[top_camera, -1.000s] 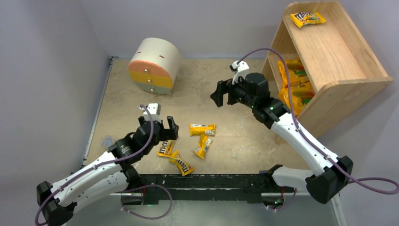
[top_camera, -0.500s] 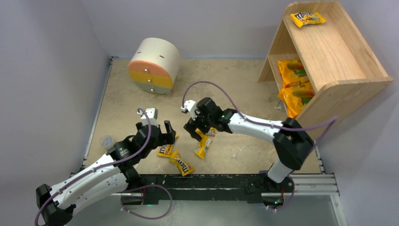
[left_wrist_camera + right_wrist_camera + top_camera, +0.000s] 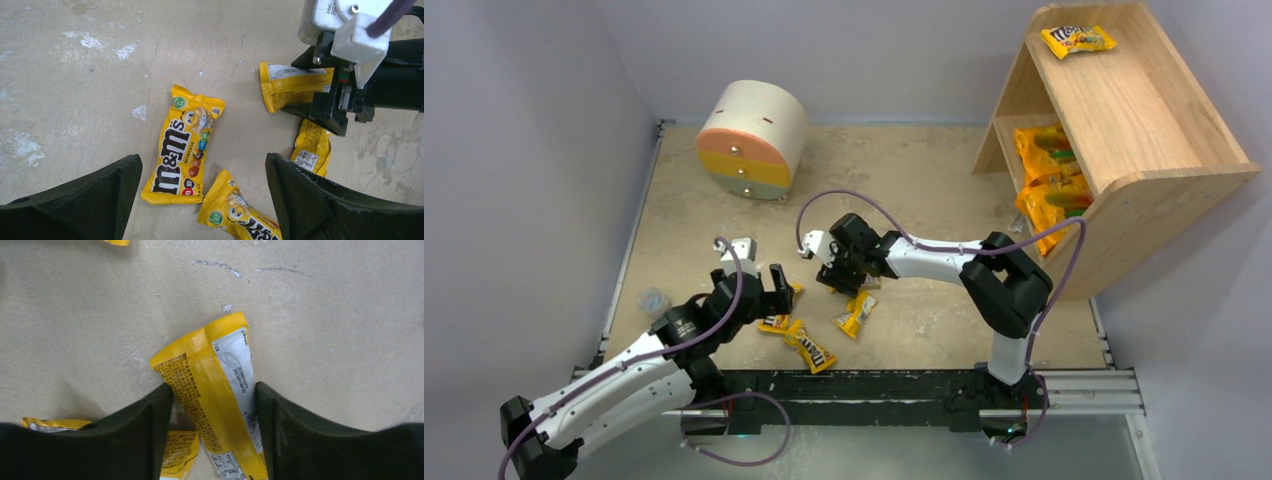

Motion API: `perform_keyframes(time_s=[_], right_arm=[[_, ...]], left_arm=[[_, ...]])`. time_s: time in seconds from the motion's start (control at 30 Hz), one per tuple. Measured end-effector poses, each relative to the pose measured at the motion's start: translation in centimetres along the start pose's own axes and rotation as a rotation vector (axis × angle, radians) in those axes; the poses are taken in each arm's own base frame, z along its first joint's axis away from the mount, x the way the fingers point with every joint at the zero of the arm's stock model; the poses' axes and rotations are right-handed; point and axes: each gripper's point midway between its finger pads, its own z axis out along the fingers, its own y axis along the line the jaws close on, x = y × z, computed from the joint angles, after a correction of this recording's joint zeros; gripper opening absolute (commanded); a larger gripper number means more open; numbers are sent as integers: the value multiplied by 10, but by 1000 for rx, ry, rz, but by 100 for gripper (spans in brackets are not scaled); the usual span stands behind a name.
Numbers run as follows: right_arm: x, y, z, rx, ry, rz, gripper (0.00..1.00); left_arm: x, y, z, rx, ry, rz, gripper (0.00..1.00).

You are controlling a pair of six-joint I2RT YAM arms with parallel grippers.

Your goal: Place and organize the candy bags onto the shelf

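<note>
The right end effector (image 3: 842, 270) sits low at mid-tabletop (image 3: 904, 170), with open surface beyond. Two orange bags (image 3: 1049, 175) and a top-tier packet (image 3: 1077, 40) rest in the wooden shelf (image 3: 1144, 120).

Left wrist: the left end effector (image 3: 202, 160) hangs spread wide above a face-up M&M's packet (image 3: 182, 150).

Right wrist: fingers (image 3: 145, 430) flank a yellow packet (image 3: 215, 380), fine-print side up. Whether they have a firm hold cannot be told.
</note>
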Motion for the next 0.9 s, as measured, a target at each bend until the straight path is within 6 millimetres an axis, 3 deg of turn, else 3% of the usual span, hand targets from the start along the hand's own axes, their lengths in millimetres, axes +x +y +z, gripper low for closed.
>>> perform_keyframes(time_s=[0.03,0.3,0.47,0.57,0.67,0.8,0.9], right_arm=[[0,0,0,0,0,-5,41],[-7,-6,-5,35,-41,-15,37],[-40,-11,-30,61,-177,46,33],[-71,-6,-71,41,-367,119,29],[-108,6,-130,-20,-620,208,28],[-164,33,-205,-213,-883,270,27],[-187,59,-247,-401,-993,270,27]], left_arm=[[1,1,0,-2,2,0,100],[2,-1,-1,14,5,-11,100],[-4,-8,-5,57,-24,-35,100],[-16,-18,-11,115,-66,-68,100],[-32,-43,-20,271,-139,-94,100],[-45,-95,-50,654,-263,-52,100],[-43,-120,-77,900,-356,25,100]])
